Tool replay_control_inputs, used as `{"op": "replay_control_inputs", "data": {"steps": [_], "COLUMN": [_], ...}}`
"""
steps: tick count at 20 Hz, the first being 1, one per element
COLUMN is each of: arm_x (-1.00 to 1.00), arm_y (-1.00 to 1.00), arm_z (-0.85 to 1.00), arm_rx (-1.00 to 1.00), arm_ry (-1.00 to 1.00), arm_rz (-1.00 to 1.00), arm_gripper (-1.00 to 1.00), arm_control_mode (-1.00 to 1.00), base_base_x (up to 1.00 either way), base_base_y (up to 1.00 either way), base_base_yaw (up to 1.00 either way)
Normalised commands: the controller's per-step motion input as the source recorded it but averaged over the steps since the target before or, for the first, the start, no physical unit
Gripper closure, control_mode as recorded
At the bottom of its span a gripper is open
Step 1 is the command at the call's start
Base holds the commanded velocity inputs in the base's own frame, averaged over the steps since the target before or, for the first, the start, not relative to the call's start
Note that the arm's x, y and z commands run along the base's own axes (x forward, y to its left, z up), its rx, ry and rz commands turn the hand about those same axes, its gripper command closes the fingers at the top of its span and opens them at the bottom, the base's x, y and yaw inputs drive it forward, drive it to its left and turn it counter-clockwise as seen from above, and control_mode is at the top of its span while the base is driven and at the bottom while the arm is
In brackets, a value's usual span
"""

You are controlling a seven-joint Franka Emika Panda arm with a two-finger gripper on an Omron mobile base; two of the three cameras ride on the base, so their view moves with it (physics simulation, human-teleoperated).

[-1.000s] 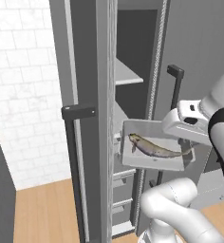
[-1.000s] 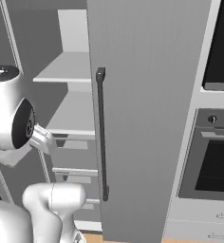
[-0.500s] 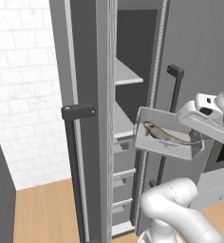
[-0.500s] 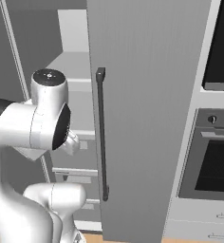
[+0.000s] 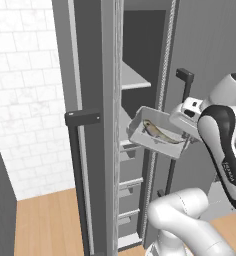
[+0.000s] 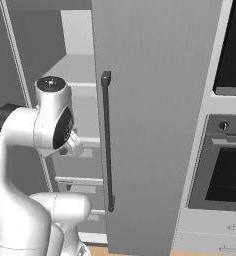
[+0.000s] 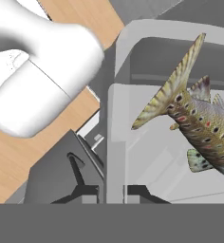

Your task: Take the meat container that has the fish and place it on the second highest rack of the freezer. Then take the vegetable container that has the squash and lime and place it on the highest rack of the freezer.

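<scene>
The meat container (image 5: pixel 149 131), a shallow white tray with a speckled fish (image 5: pixel 159 132) in it, hangs tilted in the air just in front of the open freezer (image 5: pixel 140 60). My gripper (image 5: pixel 182 138) is shut on the tray's right rim. In the hand view the tray wall (image 7: pixel 116 142) runs between my fingertips (image 7: pixel 87 192), and the fish (image 7: pixel 194 111) lies to the right with its tail up. A freezer rack (image 5: pixel 136 80) sits above the tray, with lower drawers (image 5: pixel 130 186) below it. The vegetable container is out of view.
The open freezer door (image 6: pixel 155 100) with its dark vertical handle (image 6: pixel 106 140) stands left of the arm. A second dark handle (image 5: pixel 82 118) is on the panel to the right. An oven (image 6: pixel 225 170) is at the far right, with wooden floor (image 5: pixel 45 220) below.
The arm has swung upward, and the meat container has risen and moved left toward the freezer opening, still gripped by its rim.
</scene>
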Motion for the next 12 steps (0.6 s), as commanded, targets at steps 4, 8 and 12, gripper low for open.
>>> {"op": "replay_control_inputs", "data": {"steps": [4, 8, 12], "arm_x": [0.54, 0.72, 0.58], "arm_y": [0.21, 0.08, 0.4], "arm_z": [-0.19, -0.26, -0.31], "arm_rx": [0.01, 0.0, 0.0], "arm_ry": [0.0, 0.04, 0.04], "arm_rz": [-0.1, -0.14, -0.14], "arm_gripper": [1.0, 1.0, 1.0], "arm_control_mode": [-1.0, -1.0, -1.0], "base_base_x": [0.0, 0.0, 0.0], "base_base_y": [0.0, 0.0, 0.0], "base_base_yaw": [0.0, 0.0, 0.0]}}
